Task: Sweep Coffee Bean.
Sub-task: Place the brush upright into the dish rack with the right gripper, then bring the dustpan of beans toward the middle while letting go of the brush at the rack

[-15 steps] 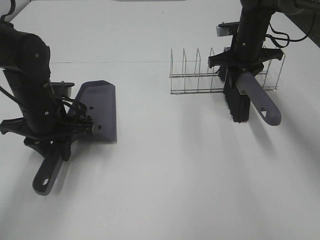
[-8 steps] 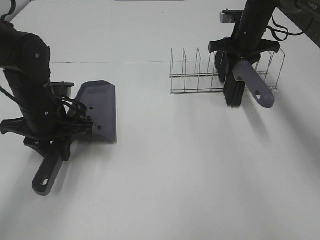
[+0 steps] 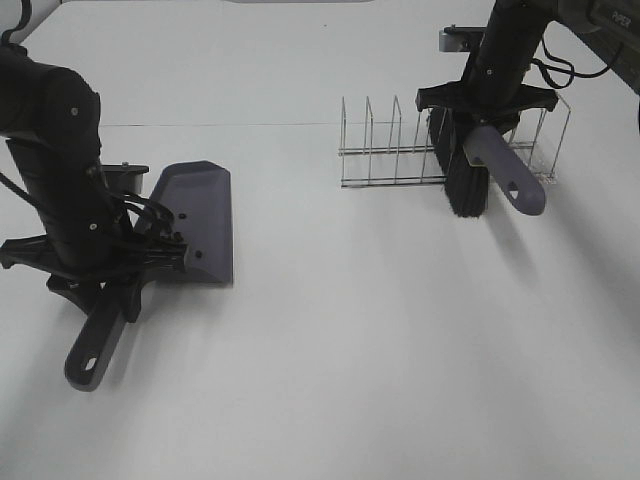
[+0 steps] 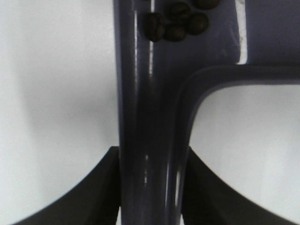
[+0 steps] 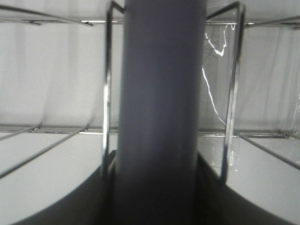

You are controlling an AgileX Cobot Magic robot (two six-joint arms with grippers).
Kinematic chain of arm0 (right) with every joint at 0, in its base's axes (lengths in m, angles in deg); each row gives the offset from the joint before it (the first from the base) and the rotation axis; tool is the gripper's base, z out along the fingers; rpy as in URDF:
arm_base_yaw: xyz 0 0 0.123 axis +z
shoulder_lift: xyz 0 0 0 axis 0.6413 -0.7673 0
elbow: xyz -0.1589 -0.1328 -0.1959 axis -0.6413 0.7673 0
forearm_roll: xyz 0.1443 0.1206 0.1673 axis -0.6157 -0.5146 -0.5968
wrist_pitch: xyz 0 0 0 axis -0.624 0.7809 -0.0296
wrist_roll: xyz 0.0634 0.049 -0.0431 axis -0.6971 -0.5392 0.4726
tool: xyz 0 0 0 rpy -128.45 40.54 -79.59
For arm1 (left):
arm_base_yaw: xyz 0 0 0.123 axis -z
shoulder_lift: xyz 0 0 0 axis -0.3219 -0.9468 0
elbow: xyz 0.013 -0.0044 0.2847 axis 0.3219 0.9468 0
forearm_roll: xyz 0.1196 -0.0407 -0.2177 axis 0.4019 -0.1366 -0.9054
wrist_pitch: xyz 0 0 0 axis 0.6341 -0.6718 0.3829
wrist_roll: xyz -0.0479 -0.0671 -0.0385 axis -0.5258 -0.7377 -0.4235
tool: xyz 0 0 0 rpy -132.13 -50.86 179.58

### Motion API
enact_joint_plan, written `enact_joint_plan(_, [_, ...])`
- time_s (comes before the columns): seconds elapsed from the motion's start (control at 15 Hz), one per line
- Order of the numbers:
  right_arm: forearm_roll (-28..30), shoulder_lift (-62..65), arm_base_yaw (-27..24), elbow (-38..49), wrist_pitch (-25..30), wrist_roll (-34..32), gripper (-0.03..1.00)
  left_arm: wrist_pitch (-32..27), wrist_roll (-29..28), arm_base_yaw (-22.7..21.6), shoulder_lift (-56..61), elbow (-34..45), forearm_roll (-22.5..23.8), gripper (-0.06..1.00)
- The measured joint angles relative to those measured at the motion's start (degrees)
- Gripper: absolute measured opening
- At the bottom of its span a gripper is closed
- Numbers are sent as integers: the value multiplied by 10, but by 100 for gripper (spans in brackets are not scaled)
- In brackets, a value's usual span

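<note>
My left gripper (image 3: 108, 272) is shut on the handle of the grey-purple dustpan (image 3: 196, 222), which rests on the white table at the left. In the left wrist view the handle (image 4: 150, 131) runs between my dark fingers (image 4: 96, 197). A few dark coffee beans (image 4: 176, 23) lie in the pan near the handle's root. I see no beans on the table. My right gripper (image 3: 482, 122) is shut on the brush (image 3: 505, 178). Its black bristles (image 3: 466, 190) hang at the wire rack's front. The right wrist view shows the brush handle (image 5: 159, 117) close up.
A wire rack (image 3: 390, 152) with upright dividers stands at the back right, and its wires (image 5: 234, 70) stand on either side of the brush handle. The white table (image 3: 340, 340) stretches between the two arms. A thin line crosses the table at the back.
My right arm has carried the brush back toward the wire rack, so the bristles now hang at its front. The left arm and dustpan have not moved.
</note>
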Motion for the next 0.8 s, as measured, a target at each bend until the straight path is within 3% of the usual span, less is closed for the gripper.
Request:
enact_joint_plan(0.07, [-17, 0, 0, -2, 0, 0, 49, 0, 0, 0, 0, 0, 0, 33])
enact_joint_plan(0.13, [-25, 0, 1, -3, 0, 0, 57, 0, 0, 0, 0, 0, 0, 33])
enact_joint_plan(0.2, [-46, 0, 2, -5, 0, -1, 75, 0, 0, 0, 0, 0, 0, 33])
enact_joint_plan(0.27, [-60, 1, 2, -5, 0, -1, 86, 0, 0, 0, 0, 0, 0, 33])
enact_joint_plan(0.4, [-69, 20, 2, -5, 0, -2, 93, 0, 0, 0, 0, 0, 0, 33])
enact_joint_plan(0.8, [-25, 138, 0, 30, -25, 2, 94, 0, 0, 0, 0, 0, 0, 33])
